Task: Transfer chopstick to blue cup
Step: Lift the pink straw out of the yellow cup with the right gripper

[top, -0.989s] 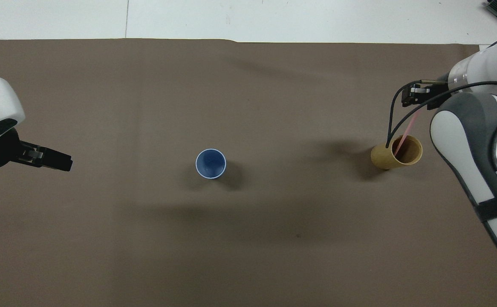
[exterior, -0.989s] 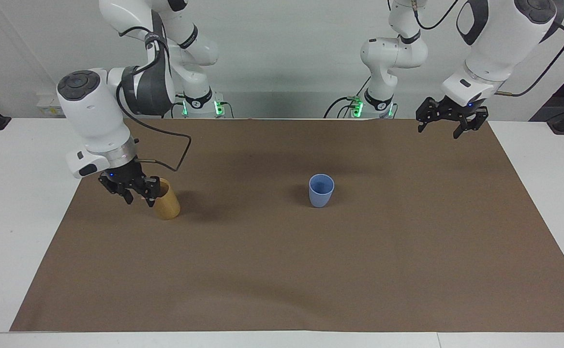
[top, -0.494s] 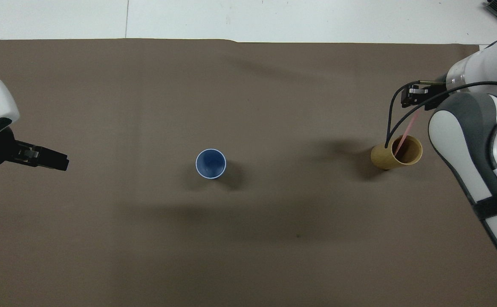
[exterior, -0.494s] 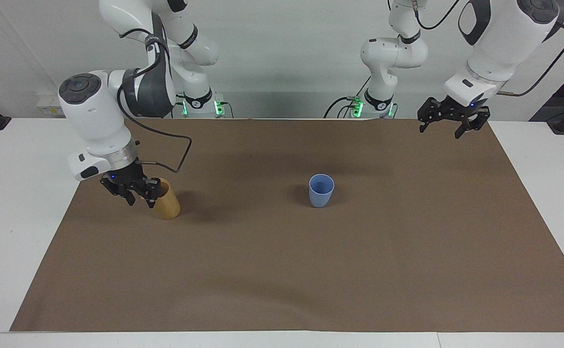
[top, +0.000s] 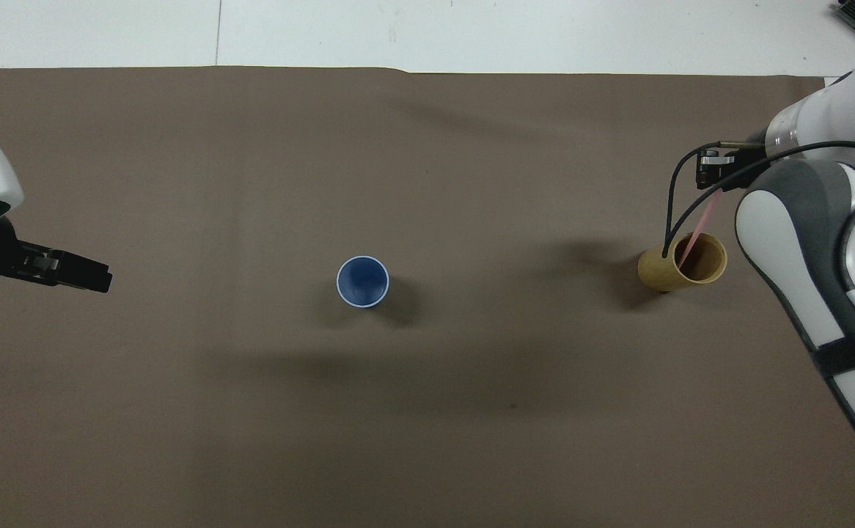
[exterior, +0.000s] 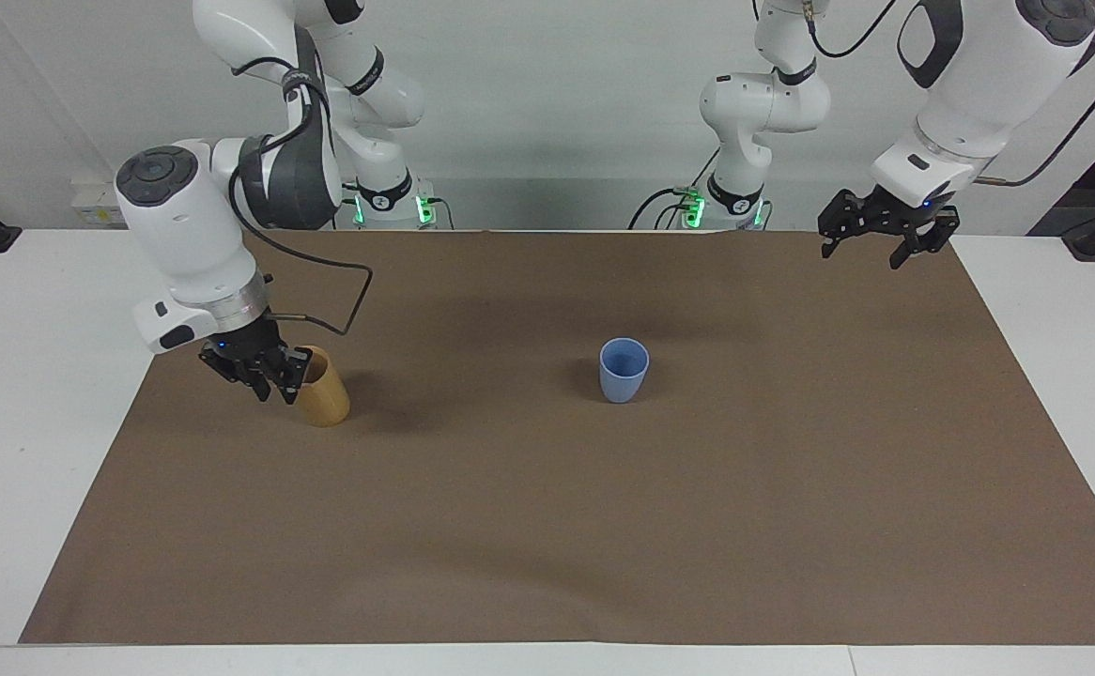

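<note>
Mostly hidden: chopstick [top: 699, 229] in tan cup [top: 680, 269] | right gripper [exterior: 267, 380] grip unclear | left gripper [exterior: 875, 246] open, waiting.

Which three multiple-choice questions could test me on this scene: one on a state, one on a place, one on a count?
1. The blue cup is: A tipped over; B upright and empty; C upside down.
2. The chopstick stands: A in the blue cup; B outside both cups; C in the tan cup.
3. Cups in view: A two; B one; C three.

Answers: 1 B, the overhead view looks straight into its empty inside. 2 C, the pink stick leans out of the tan cup's mouth. 3 A, only one blue and one tan cup show.
</note>
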`<state>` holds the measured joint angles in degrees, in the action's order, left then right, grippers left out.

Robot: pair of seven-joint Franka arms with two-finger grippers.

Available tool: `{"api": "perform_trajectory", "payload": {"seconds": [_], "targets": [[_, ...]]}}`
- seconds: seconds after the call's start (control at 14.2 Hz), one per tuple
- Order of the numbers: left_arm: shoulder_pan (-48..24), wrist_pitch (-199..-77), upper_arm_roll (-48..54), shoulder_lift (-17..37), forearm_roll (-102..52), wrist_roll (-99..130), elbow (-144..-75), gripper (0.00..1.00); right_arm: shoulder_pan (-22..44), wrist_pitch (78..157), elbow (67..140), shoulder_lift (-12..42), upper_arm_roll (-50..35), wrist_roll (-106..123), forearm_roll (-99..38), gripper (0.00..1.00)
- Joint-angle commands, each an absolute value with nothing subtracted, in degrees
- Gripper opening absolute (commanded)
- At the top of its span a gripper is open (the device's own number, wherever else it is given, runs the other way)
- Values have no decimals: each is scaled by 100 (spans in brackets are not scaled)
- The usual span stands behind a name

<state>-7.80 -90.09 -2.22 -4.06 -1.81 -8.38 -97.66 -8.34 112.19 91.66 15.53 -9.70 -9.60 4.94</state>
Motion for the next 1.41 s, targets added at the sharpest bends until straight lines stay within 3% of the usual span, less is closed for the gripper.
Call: {"api": "perform_trajectory", "payload": {"seconds": [0.0,0.42,0.56,0.64,0.71,0.92,1.34], "targets": [[-694,-8938,-193,-448,-220,-896,-9712,100,-870,11084,9220,1494,-993,-739,510,23],[-694,-8938,-193,-448,-220,-896,-9712,100,-896,10986,9229,1468,-984,-492,448,22],[-703,-8939,-193,-448,-220,-896,-9712,100,-905,10995,9220,1477,-984,-457,431,16],[-694,-8947,-193,-448,-220,-896,-9712,100,-905,10995,9220,1477,-984,-440,431,2],[-694,-8939,-193,-448,-220,-896,-9712,100,-905,10995,9220,1468,-984,-448,431,0],[-606,-8939,-176,-439,-211,-896,-9712,100,-888,10995,9167,1415,-993,-457,404,0],[-308,-8833,-79,-256,-185,-931,-9546,100,-853,10863,9158,713,-993,-457,413,0]]}}
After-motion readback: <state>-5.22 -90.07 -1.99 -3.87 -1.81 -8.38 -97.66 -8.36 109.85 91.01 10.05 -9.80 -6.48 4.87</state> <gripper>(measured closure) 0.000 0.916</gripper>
